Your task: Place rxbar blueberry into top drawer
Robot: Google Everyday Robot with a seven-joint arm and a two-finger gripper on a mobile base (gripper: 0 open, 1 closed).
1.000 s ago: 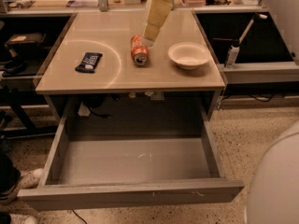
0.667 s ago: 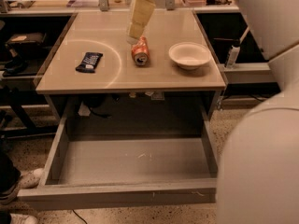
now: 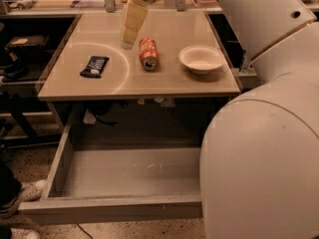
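Leftward since the earlier frame, the gripper (image 3: 129, 36) hung over the bench's (image 3: 169, 81) back half, carrying nothing; how open, I couldn't tell. The rxbar blueberry (image 3: 94, 66) lay left and frontward of it, long axis roughly front-to-back. The top drawer (image 3: 129, 171) gaped below the front edge.

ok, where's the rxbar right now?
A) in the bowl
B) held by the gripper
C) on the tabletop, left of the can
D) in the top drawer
C: the rxbar blueberry lies flat on the tabletop left of the orange can. The gripper hangs over the table between them, and the top drawer stands open.
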